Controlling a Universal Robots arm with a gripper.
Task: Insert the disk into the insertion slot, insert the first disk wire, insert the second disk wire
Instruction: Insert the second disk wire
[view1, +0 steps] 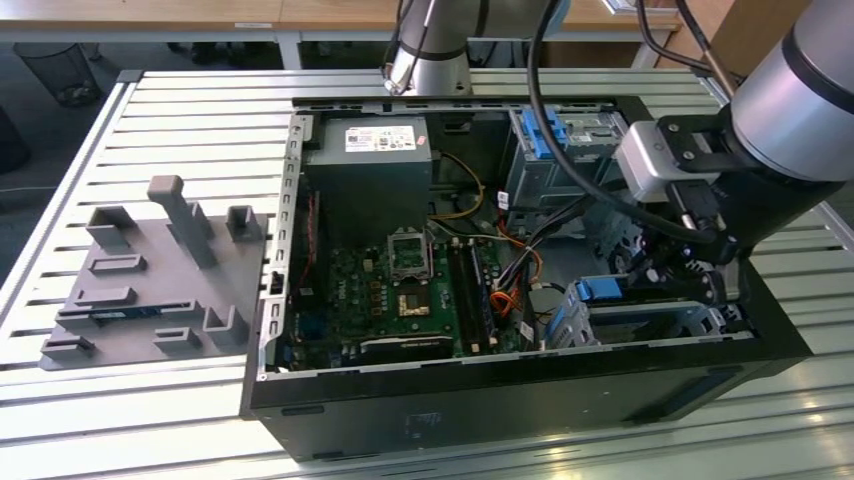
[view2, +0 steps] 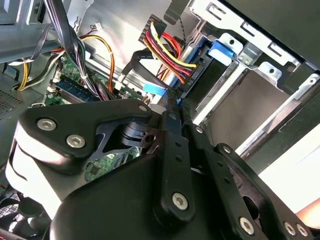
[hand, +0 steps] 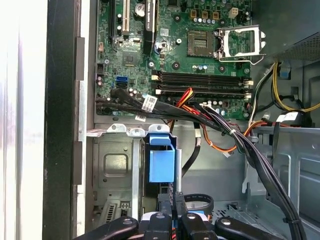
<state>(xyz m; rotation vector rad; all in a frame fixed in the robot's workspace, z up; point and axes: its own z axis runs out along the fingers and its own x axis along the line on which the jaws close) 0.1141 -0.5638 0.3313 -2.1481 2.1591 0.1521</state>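
1 grey fixture plate (view1: 147, 280) lies on the slatted table (view1: 187, 120) at the exterior view's left, well apart from the work and out of the arm's reach path. Next to it stands the open computer case (view1: 534, 375), its side off so the motherboard (view1: 400, 290) and drive bays can be reached from above. Further right, in the case's near corner, the disk (view1: 601, 295) sits inside the insertion slot (view1: 674, 320), its blue carrier tab facing the board so its connectors stay reachable. In the second wrist view, 1 red-and-yellow wire bundle (view2: 167, 50) ends in a black plug at the disk's (view2: 220, 50) end and looks seated. At the exterior view's right, the gripper (view1: 661, 275) reaches down into that corner. In both wrist views its fingers (view2: 172, 125) are pressed close together, tips just beside a light-blue connector (view2: 152, 89); whether they pinch it, I cannot tell. Judged so, the disk step is done and wire work is in hand.
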